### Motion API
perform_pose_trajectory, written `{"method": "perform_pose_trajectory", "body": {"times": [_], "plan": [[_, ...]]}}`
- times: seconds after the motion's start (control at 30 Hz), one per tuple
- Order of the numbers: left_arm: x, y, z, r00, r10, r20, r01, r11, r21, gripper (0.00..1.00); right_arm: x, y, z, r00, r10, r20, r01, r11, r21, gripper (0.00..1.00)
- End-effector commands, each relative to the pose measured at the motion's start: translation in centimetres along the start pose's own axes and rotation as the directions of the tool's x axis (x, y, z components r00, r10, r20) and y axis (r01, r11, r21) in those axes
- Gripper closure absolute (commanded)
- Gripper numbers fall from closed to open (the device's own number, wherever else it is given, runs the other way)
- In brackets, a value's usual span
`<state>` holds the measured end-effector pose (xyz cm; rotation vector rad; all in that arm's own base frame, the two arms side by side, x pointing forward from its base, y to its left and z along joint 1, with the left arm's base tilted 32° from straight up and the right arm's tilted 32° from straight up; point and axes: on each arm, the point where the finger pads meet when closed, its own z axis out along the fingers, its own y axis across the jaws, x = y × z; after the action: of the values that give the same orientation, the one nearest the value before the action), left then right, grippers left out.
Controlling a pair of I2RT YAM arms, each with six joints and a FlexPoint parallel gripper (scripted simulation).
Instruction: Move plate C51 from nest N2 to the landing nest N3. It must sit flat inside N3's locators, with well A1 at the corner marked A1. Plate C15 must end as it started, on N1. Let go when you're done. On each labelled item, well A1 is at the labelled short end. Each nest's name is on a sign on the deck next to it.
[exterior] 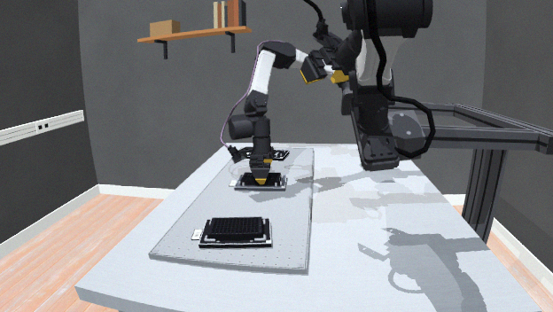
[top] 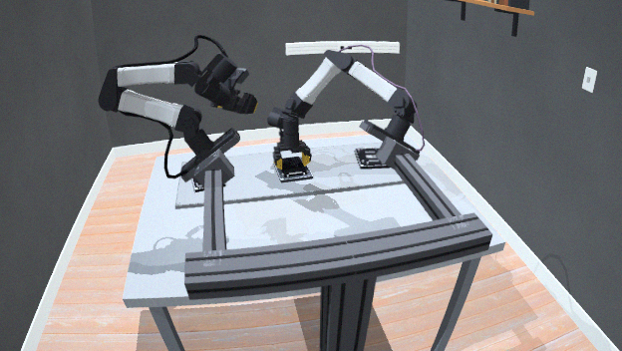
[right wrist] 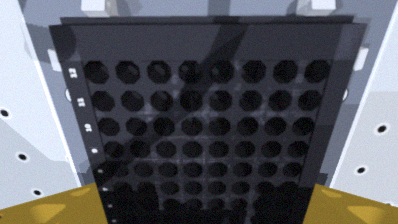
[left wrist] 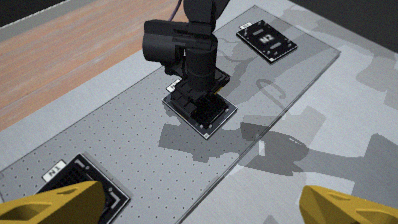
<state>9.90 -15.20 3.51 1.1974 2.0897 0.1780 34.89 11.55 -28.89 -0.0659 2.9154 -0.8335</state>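
A pale grey rectangular table [top: 164, 284] [exterior: 354, 275] [left wrist: 340, 175] carries a thin grey perforated board [top: 239, 194] [exterior: 177, 253] [left wrist: 150, 160]. The long, flat board lies directly on the tabletop, along one side.
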Motion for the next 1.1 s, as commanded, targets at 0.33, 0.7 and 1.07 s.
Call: {"method": "perform_pose_trajectory", "body": {"times": [0.33, 0.7, 1.07], "plan": [[-0.1, 0.1, -0.1, 1.000, -0.004, 0.006, 0.004, 1.000, -0.003, 0.00, -0.4, 0.0, -0.1, 1.000, 0.015, 0.003, -0.015, 1.000, 0.002, 0.26], [-0.1, 0.1, -0.1, 1.000, -0.004, 0.006, 0.004, 1.000, -0.003, 0.00, -0.4, 0.5, -3.0, 1.000, 0.001, 0.010, -0.001, 1.000, -0.016, 0.00], [-0.1, 0.1, -0.1, 1.000, -0.004, 0.006, 0.004, 1.000, -0.003, 0.00, -0.5, 0.6, -5.7, 1.000, -0.003, 0.022, 0.003, 1.000, -0.024, 0.00]]}}
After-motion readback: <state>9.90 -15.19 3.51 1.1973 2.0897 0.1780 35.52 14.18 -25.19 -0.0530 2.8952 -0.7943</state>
